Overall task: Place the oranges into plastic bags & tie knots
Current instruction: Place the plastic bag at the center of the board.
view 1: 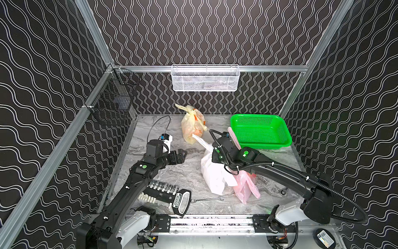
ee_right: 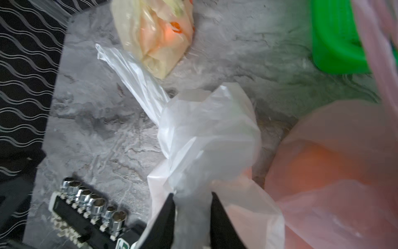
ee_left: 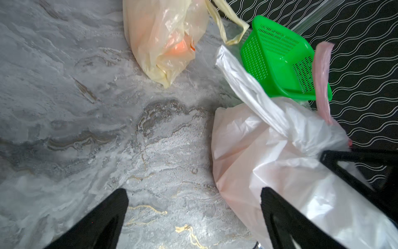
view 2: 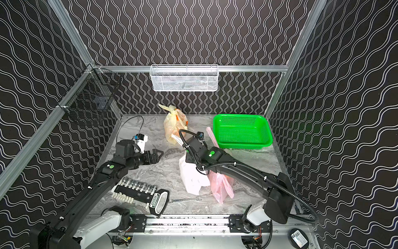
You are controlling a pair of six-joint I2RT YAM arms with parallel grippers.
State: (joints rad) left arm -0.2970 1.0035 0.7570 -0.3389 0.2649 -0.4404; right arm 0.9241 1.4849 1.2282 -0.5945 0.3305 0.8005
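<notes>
The white bag [view 1: 212, 174], mid-frame, has its neck between half-parted jaws of the right claw [ee_right: 192, 204], grip unclear; the left claw [view 1: 183, 154] gapes just left, apart.

— Where's the yellow bag [view 1: 191, 127]?
— Middle of the back edge, knot [view 1: 188, 109] tied.
— The others?
— White bag [view 1: 212, 174] mid-worktop. Pink bag [view 1: 245, 187] touches its right-edge side, an orange [ee_right: 318, 170] showing through.

Wrench [view 1: 206, 199] before bags [view 1: 213, 176], basket [view 1: 259, 131] behind
</notes>
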